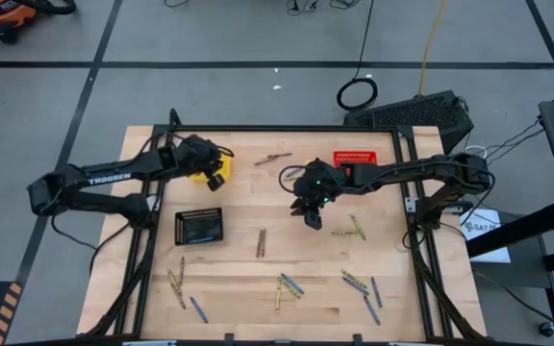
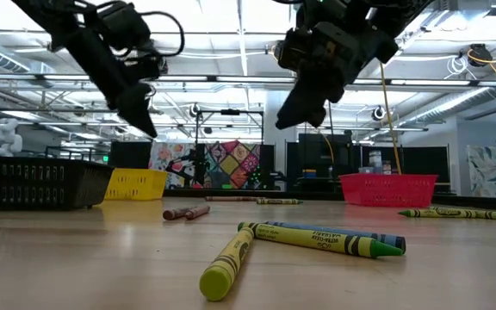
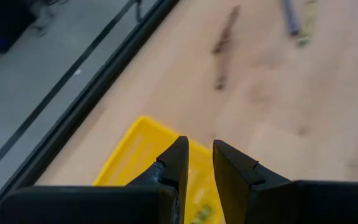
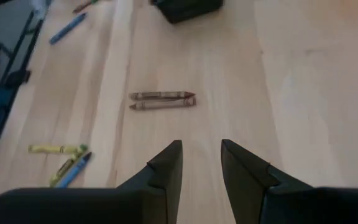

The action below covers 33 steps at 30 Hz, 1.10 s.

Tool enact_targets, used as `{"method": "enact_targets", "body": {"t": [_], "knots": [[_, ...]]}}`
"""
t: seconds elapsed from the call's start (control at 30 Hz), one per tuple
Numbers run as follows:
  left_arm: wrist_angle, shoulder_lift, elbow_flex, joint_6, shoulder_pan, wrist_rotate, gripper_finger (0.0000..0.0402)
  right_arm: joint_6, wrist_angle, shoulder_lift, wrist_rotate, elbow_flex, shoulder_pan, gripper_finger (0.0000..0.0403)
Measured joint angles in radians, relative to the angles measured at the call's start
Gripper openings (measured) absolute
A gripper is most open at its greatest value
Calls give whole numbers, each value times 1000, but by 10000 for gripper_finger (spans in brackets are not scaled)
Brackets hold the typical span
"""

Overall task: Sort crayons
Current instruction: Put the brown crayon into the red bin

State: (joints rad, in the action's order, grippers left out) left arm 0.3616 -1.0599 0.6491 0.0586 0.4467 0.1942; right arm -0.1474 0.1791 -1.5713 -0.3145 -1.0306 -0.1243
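Yellow mesh of the yellow basket (image 3: 135,155) lay directly beneath the left gripper (image 3: 197,163), its fingers parted and empty. The right gripper (image 4: 201,163), fingers apart and empty, hung above bare wood near two brown crayons (image 4: 162,100); other crayons lay scattered over the table (image 1: 229,288).

A yellow basket (image 1: 200,173), red basket (image 1: 358,159) and black basket (image 1: 198,227) sit on the wooden table (image 1: 239,298).

Pale wood-grain table (image 1: 258,279) with a black frame (image 1: 287,128). Three mesh baskets: yellow (image 1: 200,173), red (image 1: 361,159), black (image 1: 199,227). Crayons scattered on the wood are yellow (image 2: 227,266), blue-grey (image 1: 198,308) and brown-red (image 4: 161,100); one yellow crayon (image 2: 325,241) ends in a green tip. Both arms are dark, the left arm (image 1: 104,181) lettered in white. Grey floor (image 1: 258,38) with black lines.
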Motion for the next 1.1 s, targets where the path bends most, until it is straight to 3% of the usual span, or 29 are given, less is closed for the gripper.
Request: {"method": "enact_targets", "body": {"t": [0.17,0.33,0.93,1.1], "knots": [[56,0,34,0,-92,-8,73,-24,120,16,6,0,21,98],[115,1,38,-10,-193,-8,72,-68,234,26,86,0,63,98],[181,0,39,-169,-505,-42,72,-162,408,25,83,0,237,98],[184,0,39,-290,-574,-68,72,-163,428,25,83,0,265,98]]}}
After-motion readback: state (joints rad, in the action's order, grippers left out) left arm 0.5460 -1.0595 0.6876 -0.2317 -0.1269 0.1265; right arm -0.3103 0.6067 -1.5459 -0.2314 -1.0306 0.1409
